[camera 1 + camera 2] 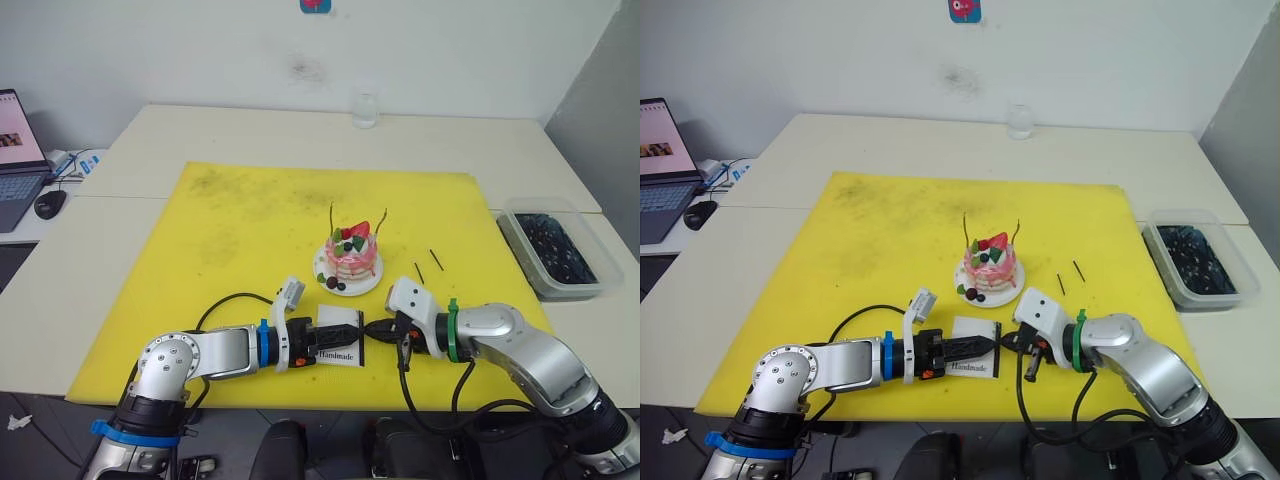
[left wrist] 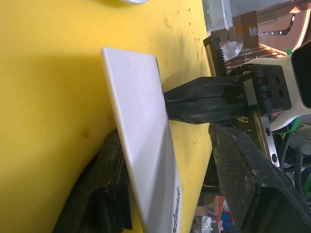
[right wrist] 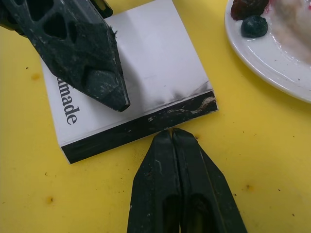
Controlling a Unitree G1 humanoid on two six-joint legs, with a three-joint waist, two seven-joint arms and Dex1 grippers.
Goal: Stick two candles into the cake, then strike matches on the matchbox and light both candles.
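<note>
From the head view, one cake (image 1: 351,257) holds two candles (image 1: 332,217), with two matches (image 1: 437,260) lying beside it. The left wrist view shows the left gripper (image 2: 160,194) open around one matchbox (image 2: 141,141). In the right wrist view, the right gripper (image 3: 171,134) is pinched closed against its black strip; whether it holds anything, I cannot tell.

Centre frame, the cake (image 1: 349,258) with two candles (image 1: 333,220) sits on a yellow mat (image 1: 220,240). Below it, the left gripper (image 1: 345,338) and right gripper (image 1: 375,331) meet at the matchbox (image 1: 338,335).
</note>
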